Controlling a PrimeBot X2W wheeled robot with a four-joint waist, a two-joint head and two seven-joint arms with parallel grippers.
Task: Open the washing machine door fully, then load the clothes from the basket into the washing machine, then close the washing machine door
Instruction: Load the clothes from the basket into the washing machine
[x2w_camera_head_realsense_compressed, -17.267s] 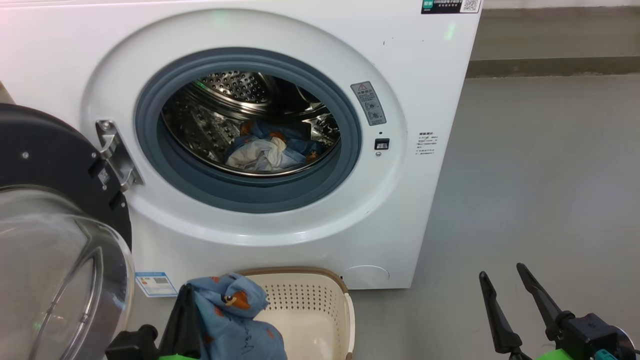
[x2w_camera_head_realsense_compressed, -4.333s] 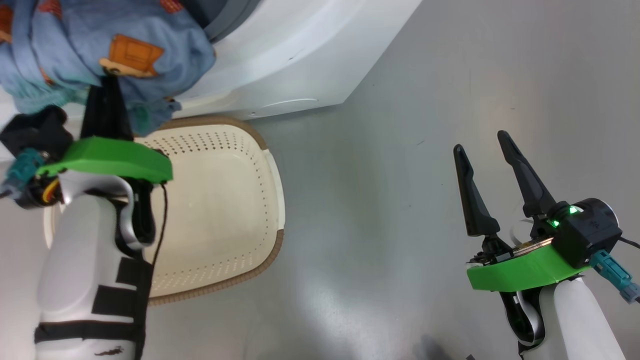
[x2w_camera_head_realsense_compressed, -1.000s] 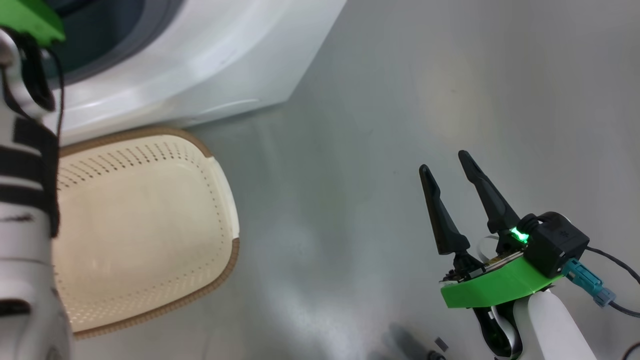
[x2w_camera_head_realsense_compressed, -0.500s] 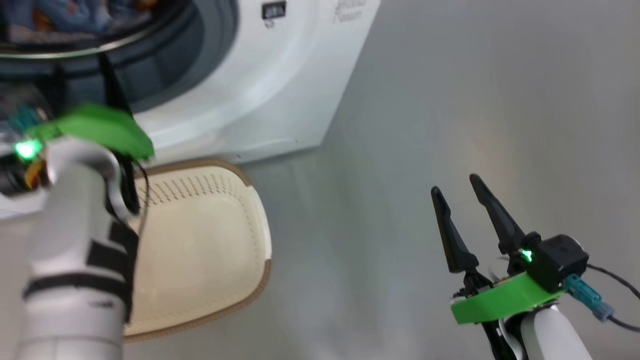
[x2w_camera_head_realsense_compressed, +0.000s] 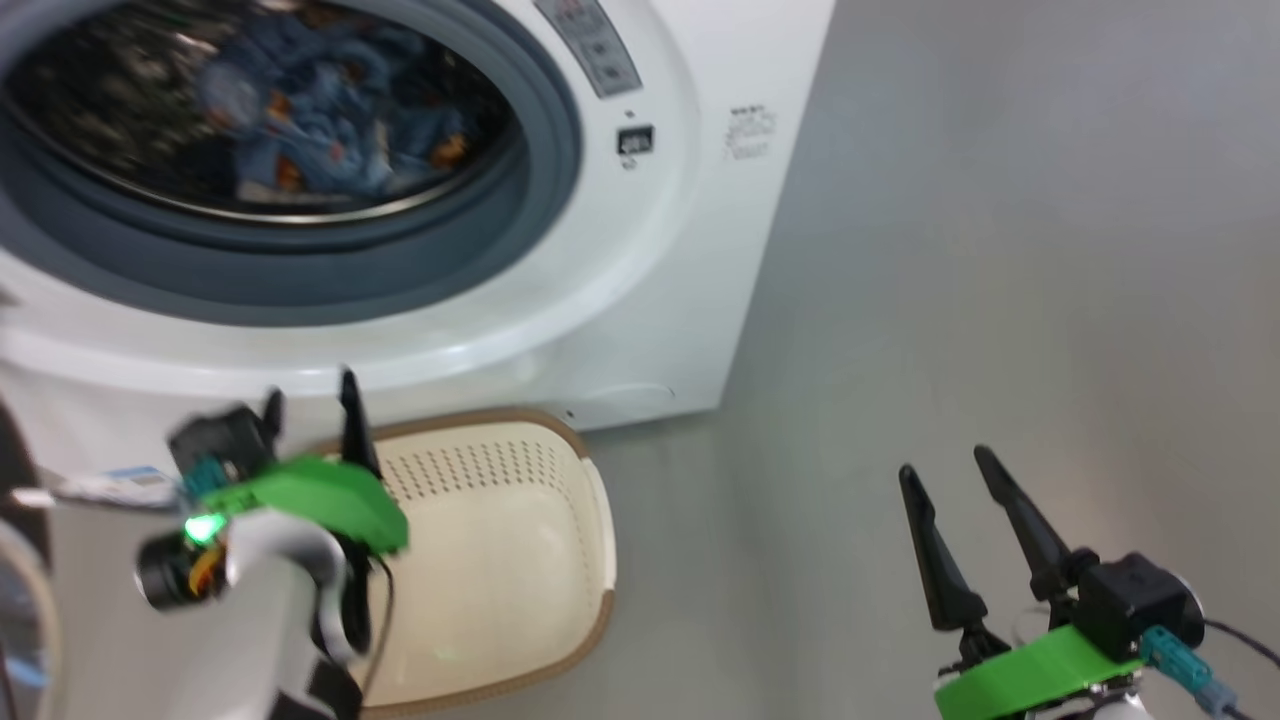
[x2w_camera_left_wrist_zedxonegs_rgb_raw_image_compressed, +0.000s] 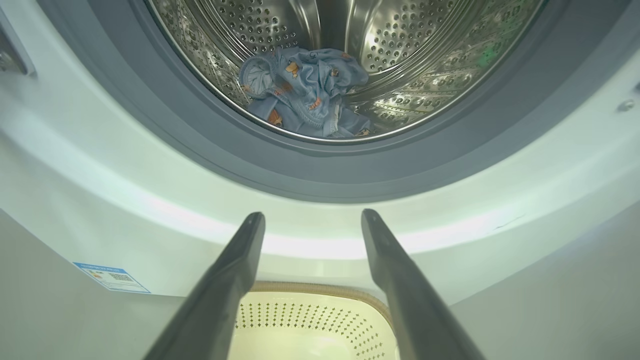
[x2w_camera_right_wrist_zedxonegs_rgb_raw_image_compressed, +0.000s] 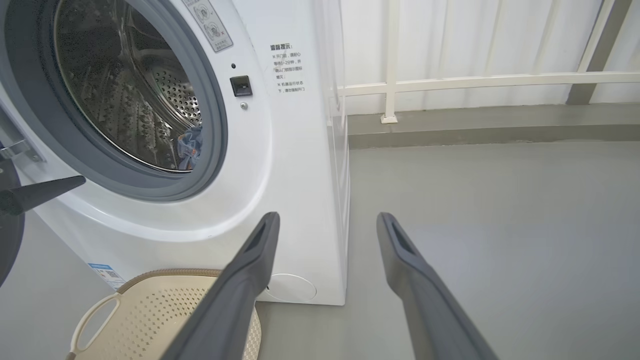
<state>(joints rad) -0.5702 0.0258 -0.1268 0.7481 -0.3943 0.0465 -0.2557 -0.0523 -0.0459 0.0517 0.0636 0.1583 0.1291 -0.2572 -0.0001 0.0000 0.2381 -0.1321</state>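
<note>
Clothes lie in the washer, blurry from the head. The basket at 6 o'clock is partly hidden. Both jaws stand spread, empty.

- The washer stands on the floor, its mouth facing the robot.
- The clothes lie at the bottom of the drum, inside the washer.
- The basket sits on the floor just before the washer, below the mouth.
- The door hangs out to the left of the mouth.
- A label sits low on the washer's front, left of the basket.
- The left gripper hangs above the basket's left edge, before the washer.
- The right gripper hangs over the floor, well right of the basket.
- A railing runs behind, right of the washer.
</note>
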